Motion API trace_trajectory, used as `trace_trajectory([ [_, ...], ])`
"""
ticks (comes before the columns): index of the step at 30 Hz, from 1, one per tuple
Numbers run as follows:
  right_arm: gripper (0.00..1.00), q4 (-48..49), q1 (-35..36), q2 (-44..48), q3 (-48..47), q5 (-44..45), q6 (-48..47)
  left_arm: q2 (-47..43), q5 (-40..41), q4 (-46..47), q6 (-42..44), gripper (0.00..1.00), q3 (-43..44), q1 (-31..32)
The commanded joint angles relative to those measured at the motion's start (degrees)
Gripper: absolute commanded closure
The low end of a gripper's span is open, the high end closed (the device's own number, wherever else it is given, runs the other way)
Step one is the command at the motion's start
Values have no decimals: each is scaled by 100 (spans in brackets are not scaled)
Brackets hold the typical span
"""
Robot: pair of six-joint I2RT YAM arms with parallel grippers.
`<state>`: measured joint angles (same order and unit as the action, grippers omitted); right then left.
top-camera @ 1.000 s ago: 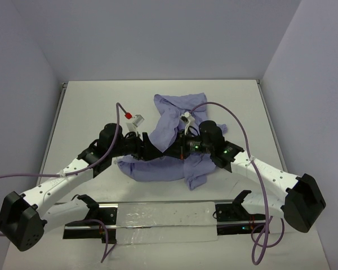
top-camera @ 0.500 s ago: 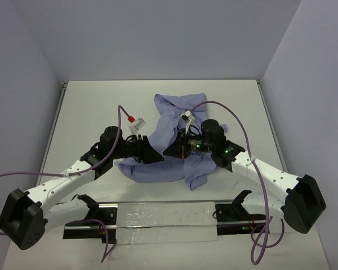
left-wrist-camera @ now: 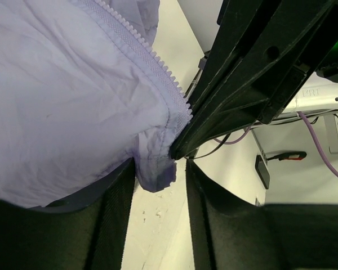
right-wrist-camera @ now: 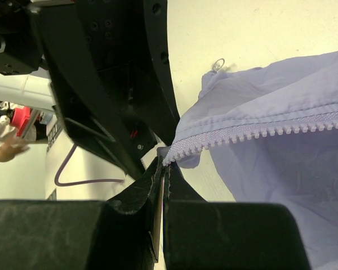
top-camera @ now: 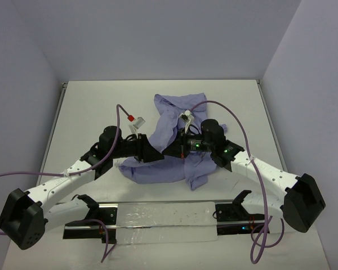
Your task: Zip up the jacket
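**A:** Where is the jacket (top-camera: 172, 112) lying?

**B:** It's sitting crumpled mid-table (top-camera: 90, 107), its thin lavender cloth wrinkling softly.

**A:** And the fingers?

**B:** The right gripper (right-wrist-camera: 162, 163) is pinching the end of the toothed zipper tape (right-wrist-camera: 259, 132), fully closed. The left gripper (left-wrist-camera: 159, 169) is standing half-open, the limp hem corner (left-wrist-camera: 154, 177) hanging between its pads, unsqueezed.

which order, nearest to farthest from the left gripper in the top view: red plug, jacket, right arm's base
1. jacket, centre of the table, right at the left gripper
2. red plug, just up-left of it, on the cable
3. right arm's base, near right corner
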<state>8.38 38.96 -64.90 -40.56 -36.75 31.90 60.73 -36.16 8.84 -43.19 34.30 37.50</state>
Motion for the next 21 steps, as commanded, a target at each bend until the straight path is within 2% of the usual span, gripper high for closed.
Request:
trace_trajectory([
  [1,100,227,-29,-41,-149,-107,-50,9,-6,349,-49,45,56,-23],
  [4,100,190,-29,-41,-133,-86,-87,1,90,302,-58,42,73,-18],
  [15,100,229,-24,-46,-40,-69,-70,17,-43,755,-374,59,-75,-41],
  [21,100,188,-29,-80,-40,-29,-101,-70,29,750,-405,62,-115,-41],
])
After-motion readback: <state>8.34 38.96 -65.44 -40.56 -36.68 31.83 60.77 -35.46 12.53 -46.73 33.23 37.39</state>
